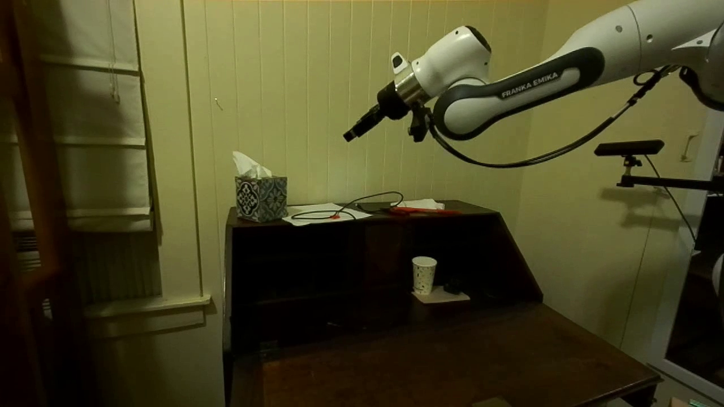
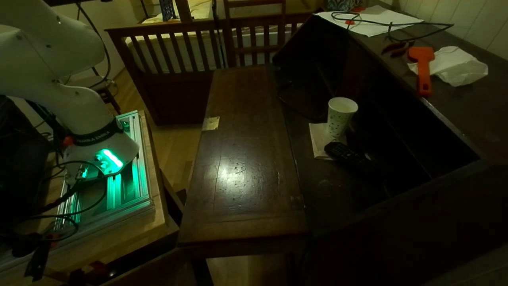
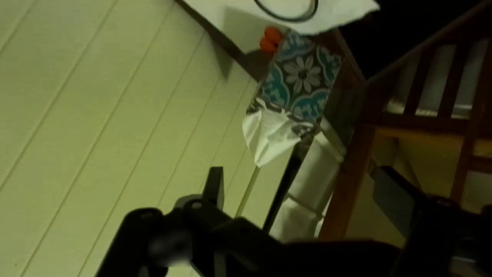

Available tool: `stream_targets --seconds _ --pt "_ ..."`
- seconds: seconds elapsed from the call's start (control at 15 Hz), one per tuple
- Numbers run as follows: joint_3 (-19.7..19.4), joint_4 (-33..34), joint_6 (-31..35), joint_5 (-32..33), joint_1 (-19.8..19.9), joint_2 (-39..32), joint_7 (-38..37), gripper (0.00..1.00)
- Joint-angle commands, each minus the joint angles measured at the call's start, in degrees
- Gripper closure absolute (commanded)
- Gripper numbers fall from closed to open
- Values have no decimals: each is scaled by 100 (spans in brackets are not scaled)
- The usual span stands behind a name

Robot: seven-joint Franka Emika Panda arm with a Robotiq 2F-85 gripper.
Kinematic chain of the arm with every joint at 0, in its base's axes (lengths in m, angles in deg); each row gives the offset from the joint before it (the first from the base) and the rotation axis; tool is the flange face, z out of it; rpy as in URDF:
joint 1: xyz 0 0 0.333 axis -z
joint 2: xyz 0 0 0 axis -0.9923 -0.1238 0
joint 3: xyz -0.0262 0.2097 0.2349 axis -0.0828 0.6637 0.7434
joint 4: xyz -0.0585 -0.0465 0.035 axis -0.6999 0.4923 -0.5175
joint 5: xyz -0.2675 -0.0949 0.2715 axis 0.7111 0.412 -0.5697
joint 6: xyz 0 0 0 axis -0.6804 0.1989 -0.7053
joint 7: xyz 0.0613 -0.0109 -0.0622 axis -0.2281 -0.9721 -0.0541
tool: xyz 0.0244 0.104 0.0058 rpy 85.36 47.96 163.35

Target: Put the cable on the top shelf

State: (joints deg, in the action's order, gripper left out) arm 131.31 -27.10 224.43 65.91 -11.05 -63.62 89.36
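Observation:
The cable (image 1: 362, 198) is a thin dark cord lying in loose loops on the top shelf (image 1: 476, 209) of the dark brown unit. Part of it lies over a white paper sheet, and it also shows in an exterior view (image 2: 373, 22). A loop of it shows at the top of the wrist view (image 3: 286, 18). My gripper (image 1: 349, 137) is in the air well above the top shelf, apart from the cable. In the wrist view its fingers (image 3: 300, 175) are wide apart with nothing between them.
On the top shelf are a tissue box (image 1: 261, 198), white paper (image 2: 369, 29), an orange scraper (image 2: 424, 73), crumpled white paper (image 2: 458, 65) and dark red pliers (image 2: 397, 49). Lower down are a paper cup (image 1: 424, 275), a remote (image 2: 346, 153) and a thin dark line, perhaps a cord.

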Motion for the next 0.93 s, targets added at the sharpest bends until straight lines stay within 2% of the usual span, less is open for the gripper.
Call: stream_targets --seconds 0.0,0.07,0.13,0.2,0.27,0.4,0.47,0.53,0.67,0.87 --pt "1562 18 -1635 -1193 1440 -566 1529 0" --pt "2016 85 -2150 -1396 1837 -905 1845 0" --pt "2373 48 -2476 -1960 2331 -893 2184 0" --pt "2721 7 -2862 -2125 2724 -1155 2360 0" --pt "2985 -38 -3206 -2285 3067 -1388 2468 0" --pt "3196 -163 -3392 -2533 3450 -1751 2393 0" --pt "3227 -167 -3345 -2644 3584 -1810 2211 0" --pt "3063 15 -3306 -2451 3440 -1410 2301 0" --pt "3070 14 -3314 -2480 3530 -1567 2351 0" --pt "3067 11 -3315 -2474 3439 -1521 2343 0"
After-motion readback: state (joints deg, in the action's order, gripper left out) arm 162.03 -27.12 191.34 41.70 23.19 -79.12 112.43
